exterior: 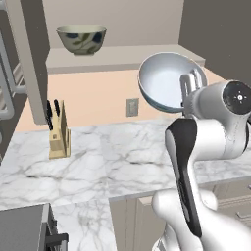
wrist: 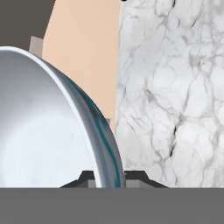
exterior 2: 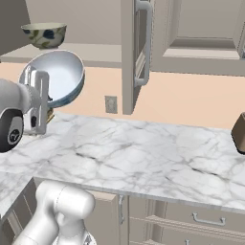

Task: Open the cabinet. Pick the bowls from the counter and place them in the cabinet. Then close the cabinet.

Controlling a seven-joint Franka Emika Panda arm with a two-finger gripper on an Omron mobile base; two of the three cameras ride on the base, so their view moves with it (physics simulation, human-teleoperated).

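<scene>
One bowl in hand: jaws (exterior: 188,84) pinched on the rim of the pale blue-white bowl (exterior: 164,81), tilted on edge, held above the counter (exterior: 122,157). Knife block (exterior: 60,132) sits on the marble by the wall. Farther back, olive-beige bowl (exterior: 81,39) sits upright on the open cabinet's (exterior: 122,56) shelf.

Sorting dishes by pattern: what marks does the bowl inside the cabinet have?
Dark leaf marks on olive-beige bowl; left base view shows it best.
</scene>
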